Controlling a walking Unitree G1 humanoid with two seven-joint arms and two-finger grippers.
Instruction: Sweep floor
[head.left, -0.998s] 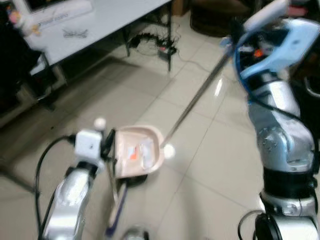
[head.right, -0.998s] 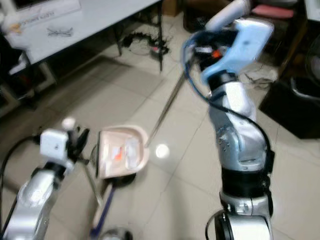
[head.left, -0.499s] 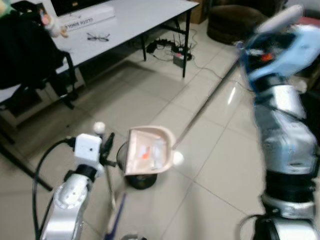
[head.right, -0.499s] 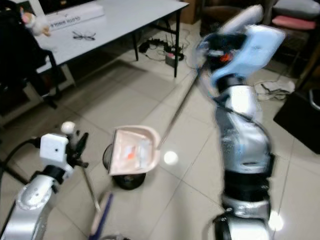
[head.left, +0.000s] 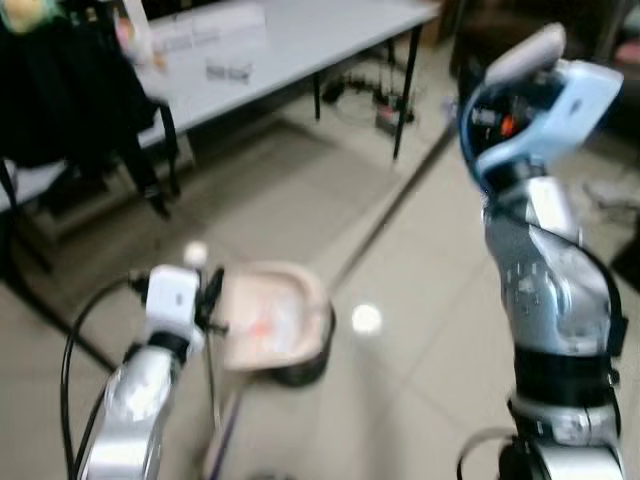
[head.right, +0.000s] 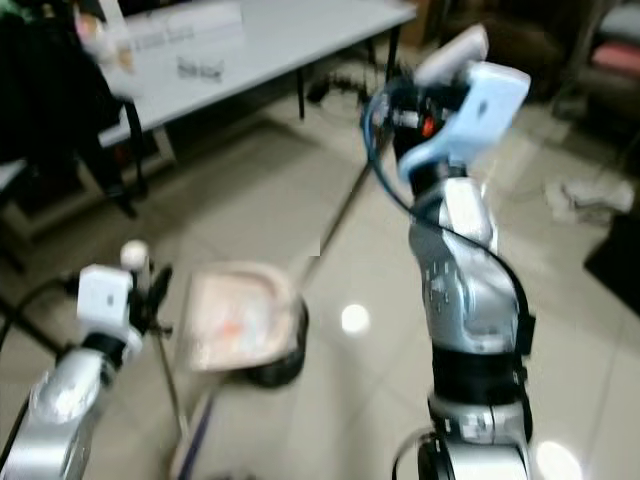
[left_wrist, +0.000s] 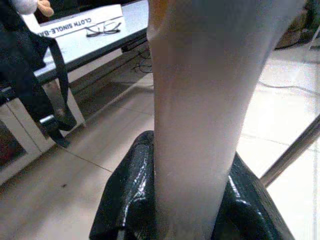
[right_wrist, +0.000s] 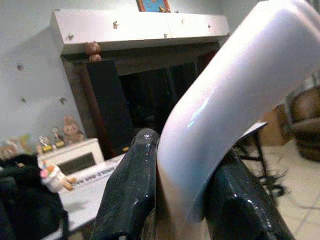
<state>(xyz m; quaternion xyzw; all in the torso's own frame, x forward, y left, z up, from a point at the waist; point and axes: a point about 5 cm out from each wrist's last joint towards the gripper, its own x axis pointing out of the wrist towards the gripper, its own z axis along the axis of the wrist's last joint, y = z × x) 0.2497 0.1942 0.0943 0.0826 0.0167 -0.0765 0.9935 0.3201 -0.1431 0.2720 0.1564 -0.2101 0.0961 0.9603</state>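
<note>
Whole head view shifted over the last second, so camera turned/walked, not the things: white surface (head.left: 330, 40) with glasses (head.left: 228, 70) and box now sits slightly lower and further right in frame, and a dark bag (head.left: 70, 90) on a chair has come into view at far left. Frames blurred, consistent with walking. Relative layout unchanged: left tool (left_wrist: 192, 200) still clenched on the broom handle (left_wrist: 200, 100), both black fingers (left_wrist: 125, 200) pressed against the pale shaft in the left wrist view. Dustpan (head.left: 268, 318) held out in front, well off the tiled floor (head.left: 420, 330), orange scrap visible inside, dark round waste bin under its front edge. Right tool (right_wrist: 180, 195) still clamped on the pale dustpan grip (right_wrist: 225, 100), arm raised high at right; dustpan pole (head.left: 390, 205) slants down from it toward the dustpan's right side, lower end joining the pan's back edge, blurred. Bright ceiling-light reflection on floor just right of the pan, not debris. Judgement: repositioning phase, no sweep stroke underway; pan already holds some pickup, so likely bringing it over the bin to empty it. Risk: dustpan pole snagging those cables or the leg.
</note>
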